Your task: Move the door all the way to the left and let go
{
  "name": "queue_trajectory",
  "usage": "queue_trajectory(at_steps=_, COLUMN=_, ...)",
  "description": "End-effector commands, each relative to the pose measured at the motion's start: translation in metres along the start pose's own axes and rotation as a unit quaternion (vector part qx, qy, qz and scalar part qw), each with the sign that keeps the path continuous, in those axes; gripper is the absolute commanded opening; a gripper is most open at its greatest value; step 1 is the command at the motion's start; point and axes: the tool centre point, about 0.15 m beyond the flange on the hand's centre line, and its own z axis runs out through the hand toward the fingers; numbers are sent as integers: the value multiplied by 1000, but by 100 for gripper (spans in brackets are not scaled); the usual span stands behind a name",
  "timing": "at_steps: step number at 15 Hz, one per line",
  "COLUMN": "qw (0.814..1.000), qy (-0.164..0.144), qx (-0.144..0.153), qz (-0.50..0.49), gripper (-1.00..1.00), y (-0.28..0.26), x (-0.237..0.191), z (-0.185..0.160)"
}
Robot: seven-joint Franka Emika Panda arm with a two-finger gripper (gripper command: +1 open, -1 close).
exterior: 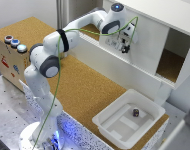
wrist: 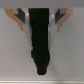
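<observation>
Cork-topped counter (exterior: 90, 90) beneath white cabinet (exterior: 160, 15)

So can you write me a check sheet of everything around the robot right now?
Surface: cork-topped bench.
Job's things: white door covering the cabinet except openings at the exterior view's left and right.
Clutter: white tray holding a small dark object.
Gripper: gripper at the door; the jaws are closed on a dark object, likely the handle.
Cables: green cable along the arm.
Surroundings: wooden box with buttons.
</observation>
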Motion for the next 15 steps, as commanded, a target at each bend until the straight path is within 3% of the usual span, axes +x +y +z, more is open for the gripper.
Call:
queue_trajectory(at_steps=1, qw=998, qy=33, qx=-58, qz=-16, gripper=-100, y=-78, x=48, z=37)
queue_trajectory(at_steps=15, qw=995, qy=44, qx=-29, qz=-88, gripper=-100, y=-223, x=89, z=41)
